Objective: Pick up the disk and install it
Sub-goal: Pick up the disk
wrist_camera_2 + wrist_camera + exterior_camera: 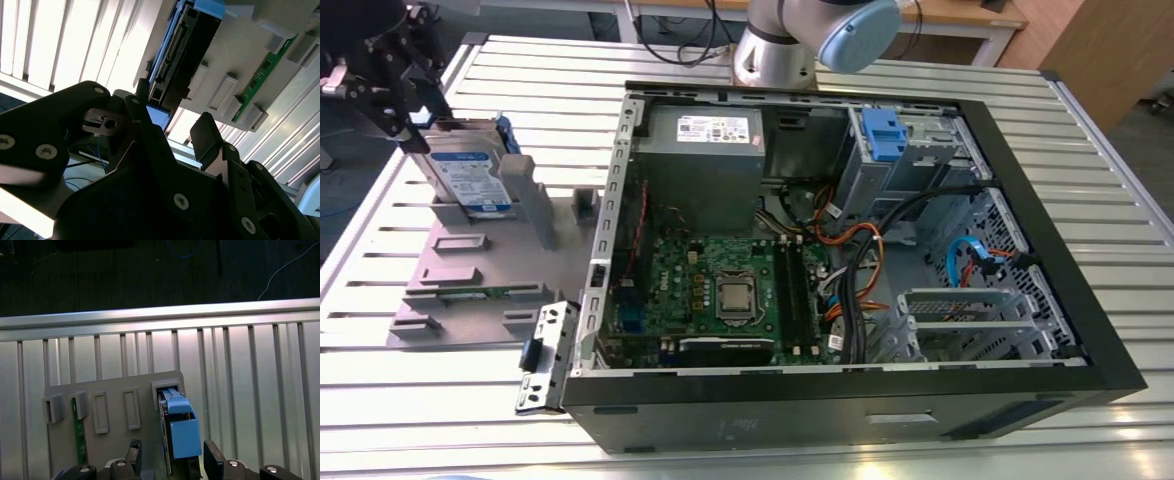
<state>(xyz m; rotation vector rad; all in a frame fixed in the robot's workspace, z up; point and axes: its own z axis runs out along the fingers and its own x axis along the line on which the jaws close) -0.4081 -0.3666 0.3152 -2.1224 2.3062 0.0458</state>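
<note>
I am hovering my gripper (414, 128) at the exterior view's left, over the grey fixture plate (467, 300) that is lying on the slatted metal table (1107, 180) beside the open computer case (854, 405). The disk (464, 172) is standing on edge in a slot of that plate, its labelled face and blue rail showing, outside the case.

In the first wrist view my gripper (172, 456) is released: its 2 black fingers (212, 456) are sitting apart, 1 on each side of the disk's (182, 437) blue-railed upper end. 1 finger is lying just beside the rail, and I cannot tell whether it is touching; the other is standing clear of it.

In the second wrist view the disk (187, 50) is showing edge-on past my fingers (204, 134). A green circuit strip (78, 435) is sitting in another slot of the plate.
</note>
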